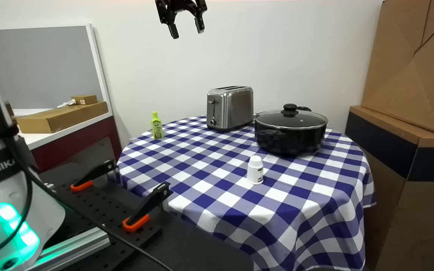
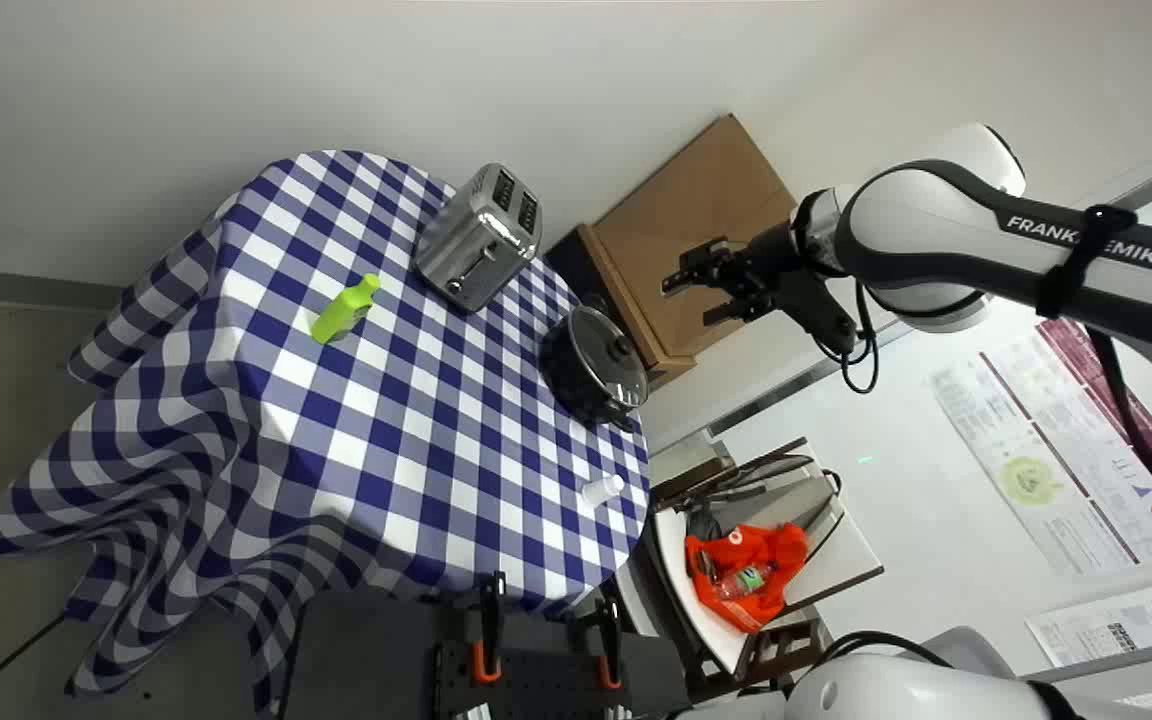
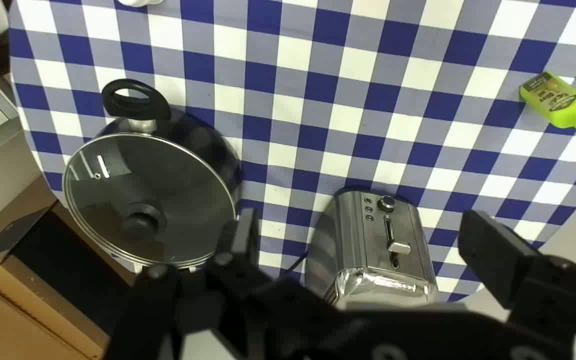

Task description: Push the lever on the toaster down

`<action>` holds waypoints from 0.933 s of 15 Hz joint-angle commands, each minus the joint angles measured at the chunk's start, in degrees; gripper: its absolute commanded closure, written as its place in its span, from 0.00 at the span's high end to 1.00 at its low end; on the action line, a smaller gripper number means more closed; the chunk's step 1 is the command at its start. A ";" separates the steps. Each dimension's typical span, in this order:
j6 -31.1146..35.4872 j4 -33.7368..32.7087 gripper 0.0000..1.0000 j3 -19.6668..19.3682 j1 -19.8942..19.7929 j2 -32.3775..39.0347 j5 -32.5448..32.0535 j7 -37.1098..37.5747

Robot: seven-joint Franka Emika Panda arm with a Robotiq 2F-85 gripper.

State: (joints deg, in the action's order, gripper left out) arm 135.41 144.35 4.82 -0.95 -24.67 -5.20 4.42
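The silver toaster (image 1: 236,109) stands upright at the back of the checkered table, and shows in an exterior view (image 2: 466,250) and in the wrist view (image 3: 383,240). Its lever (image 3: 399,247) sticks out of a vertical slot on the narrow end, above a round dial (image 3: 386,203). In an exterior view the lever (image 1: 211,101) sits near the slot's upper end. My gripper (image 1: 187,32) is open and empty, high above the table and apart from the toaster; it also shows in an exterior view (image 2: 693,302). In the wrist view the toaster's end lies between the spread fingers (image 3: 360,225).
A black lidded pot (image 1: 290,131) stands close beside the toaster. A green bottle (image 1: 157,127) and a white bottle (image 1: 255,171) stand on the tablecloth (image 1: 209,158). Cardboard boxes (image 1: 409,67) stand beyond the pot's side. A wall (image 1: 277,49) is behind the toaster.
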 commanded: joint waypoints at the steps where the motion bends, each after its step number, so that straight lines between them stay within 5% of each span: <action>1: -0.20 -0.12 1.00 -0.42 0.45 0.01 -0.22 0.16; 9: 0.16 -4.40 1.00 -0.21 0.16 7.31 -1.74 -0.61; 11: 1.06 -7.04 0.74 -0.13 0.38 11.21 -2.38 -1.30; 14: 2.60 -11.05 0.51 0.79 1.42 16.29 -4.37 -1.76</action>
State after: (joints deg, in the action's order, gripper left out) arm 136.54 138.55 4.88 -0.51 -14.53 -6.93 3.21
